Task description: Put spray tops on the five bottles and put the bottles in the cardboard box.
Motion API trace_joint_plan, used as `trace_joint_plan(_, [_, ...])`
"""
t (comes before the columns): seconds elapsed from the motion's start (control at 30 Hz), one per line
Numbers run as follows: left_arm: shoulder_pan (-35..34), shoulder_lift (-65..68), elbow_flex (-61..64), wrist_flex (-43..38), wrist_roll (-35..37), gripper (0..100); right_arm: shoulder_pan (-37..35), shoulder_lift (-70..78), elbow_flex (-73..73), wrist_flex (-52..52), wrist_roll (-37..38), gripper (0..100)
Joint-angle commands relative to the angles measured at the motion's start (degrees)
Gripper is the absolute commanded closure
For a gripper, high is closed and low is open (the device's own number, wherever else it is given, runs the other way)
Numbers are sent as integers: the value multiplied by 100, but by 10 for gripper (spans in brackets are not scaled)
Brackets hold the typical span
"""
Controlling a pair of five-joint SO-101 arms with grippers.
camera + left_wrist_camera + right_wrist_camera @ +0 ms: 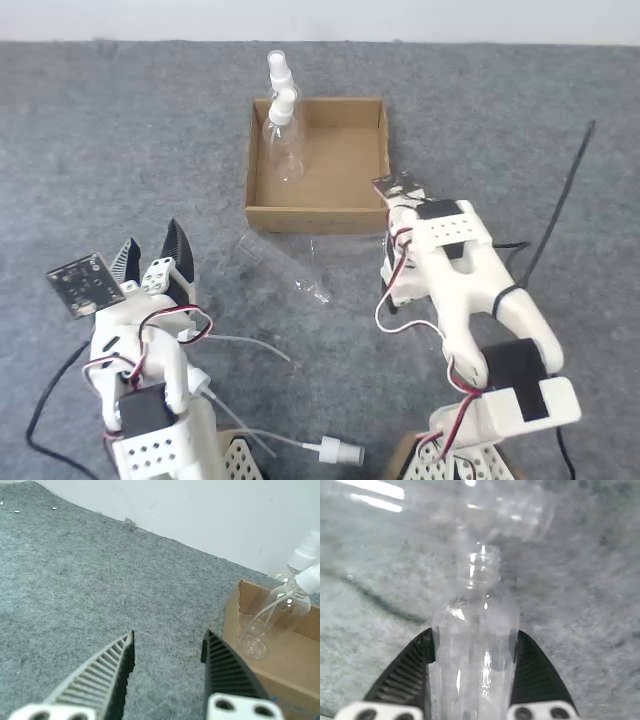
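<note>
- held bottle (pixel 477 605) (no top, neck open) is clamped by its body in the R gripper (pixel 474 635), in front of the box (pixel 318 216) near its right corner.
- L gripper (pixel 169 634): part open, holding nothing, front-left of the box.
- 2 lying bottles (pixel 285 265): on their sides just in front of the box, no tops.
- loose top (pixel 335 452): well in front of the box, tube attached.
- capped bottles (pixel 283 140): at the box's far-left corner. One is inside; can't tell if the other is in or behind.
- Risks (my guess): the slick clear body may twist or slip when a top is pressed on, the thin tube may miss the narrow neck, and a nudge would roll the lying bottles.
- Count: 5 bottles, 2 capped and 3 open; 1 loose top for sure; 1 box; 2 grippers.
</note>
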Motion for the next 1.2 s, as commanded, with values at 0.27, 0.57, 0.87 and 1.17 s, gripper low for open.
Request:
trace_joint_plan(0.27, [-44, -97, -48, -193, -44, 790, -154, -470, -756, 892, -26, 991])
trace_joint_plan(0.57, [-44, -97, -48, -193, -44, 790, -163, -470, -1934, 2712, -26, 991])
trace_joint_plan(0.87, [-44, -97, -48, -193, -44, 790, -163, -470, -2154, 3266, -26, 991])
trace_joint_plan(1.17, [-44, -97, -48, -193, -44, 790, -295, -1938, -1811, 3240, -35, 991])
